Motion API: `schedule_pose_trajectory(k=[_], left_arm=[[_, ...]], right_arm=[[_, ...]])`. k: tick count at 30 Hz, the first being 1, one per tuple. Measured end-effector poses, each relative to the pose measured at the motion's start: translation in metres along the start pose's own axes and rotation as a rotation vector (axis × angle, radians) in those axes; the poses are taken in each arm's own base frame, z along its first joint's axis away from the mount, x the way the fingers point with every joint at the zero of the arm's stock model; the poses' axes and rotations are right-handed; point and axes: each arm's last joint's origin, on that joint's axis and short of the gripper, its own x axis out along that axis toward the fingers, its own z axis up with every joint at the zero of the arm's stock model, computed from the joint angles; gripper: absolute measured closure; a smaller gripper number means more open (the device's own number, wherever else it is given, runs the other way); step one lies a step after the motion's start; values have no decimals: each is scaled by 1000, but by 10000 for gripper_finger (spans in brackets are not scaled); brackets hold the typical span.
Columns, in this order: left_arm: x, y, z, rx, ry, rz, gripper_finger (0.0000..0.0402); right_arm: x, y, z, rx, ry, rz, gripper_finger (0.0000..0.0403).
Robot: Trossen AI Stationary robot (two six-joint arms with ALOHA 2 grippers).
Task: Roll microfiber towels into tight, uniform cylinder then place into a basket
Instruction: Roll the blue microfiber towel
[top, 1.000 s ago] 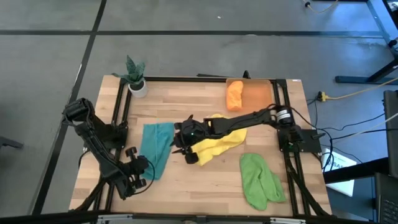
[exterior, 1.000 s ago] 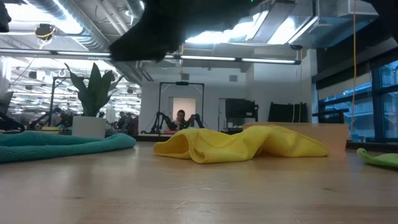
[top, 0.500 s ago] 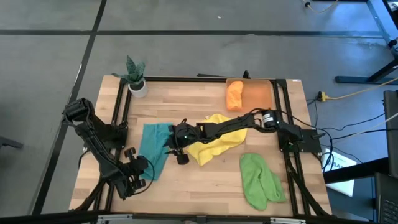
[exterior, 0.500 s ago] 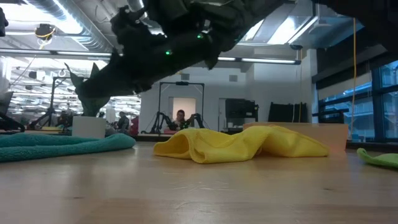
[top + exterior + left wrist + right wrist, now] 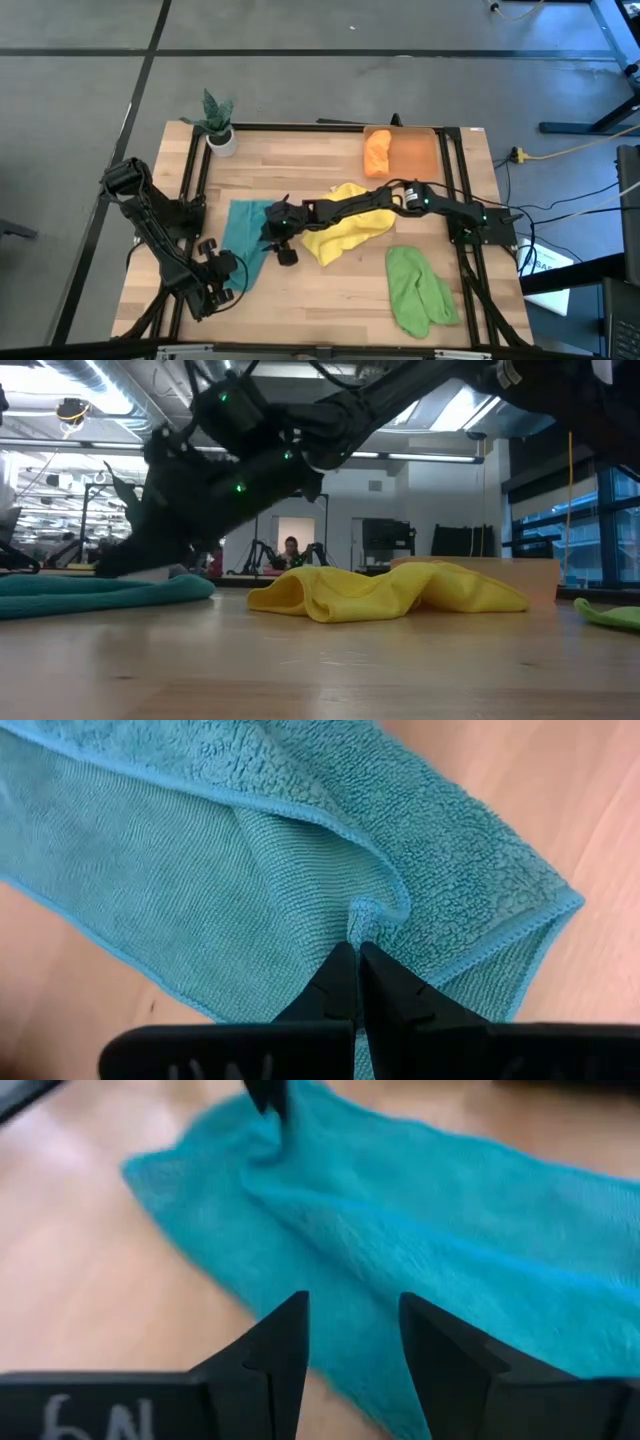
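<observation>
The teal towel (image 5: 245,228) lies flat at the table's left middle, and in the low view (image 5: 100,592) it is a low strip. My left gripper (image 5: 240,270) is at its near end, shut on the cloth (image 5: 357,960). My right gripper (image 5: 271,242) reaches in from the right and stands open low over the towel's right side (image 5: 350,1320). The yellow towel (image 5: 345,225) lies crumpled at the middle, and the light green towel (image 5: 415,290) lies near right. The orange towel (image 5: 377,152) sits in the orange basket (image 5: 420,152) at the far right. My left gripper pinches a small pucker of the teal towel (image 5: 362,915) between its two fingertips, close to the towel's near corner. The fingers slant steeply down onto it. The rest of the towel lies slack on the table. I cannot tell whether my right gripper touches the cloth.
A white pot with a green plant (image 5: 218,128) stands at the far left corner. Black frame rails (image 5: 195,170) run along the table's left and right sides. Bare wood (image 5: 320,300) shows along the near edge between the teal and green towels.
My right gripper has come down and gone toward the table's left, away from the yellow towel and onto the teal towel's right side, still open. The towels have not moved.
</observation>
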Motion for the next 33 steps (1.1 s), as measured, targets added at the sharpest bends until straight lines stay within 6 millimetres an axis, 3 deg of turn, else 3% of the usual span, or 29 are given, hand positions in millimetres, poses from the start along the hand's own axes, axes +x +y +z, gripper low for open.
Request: schedule_pose_trajectory(k=[7, 18, 33], left_arm=[[0, 0, -2, -11, 53, -4, 402], [0, 0, -2, -13, 65, -6, 402], [-1, 0, -7, -110, 222, -2, 401]], right_arm=[[-4, -14, -7, 32, 55, -83, 246], [-6, -20, -15, 44, 138, -176, 246], [-11, -21, -22, 92, 236, -165, 246]])
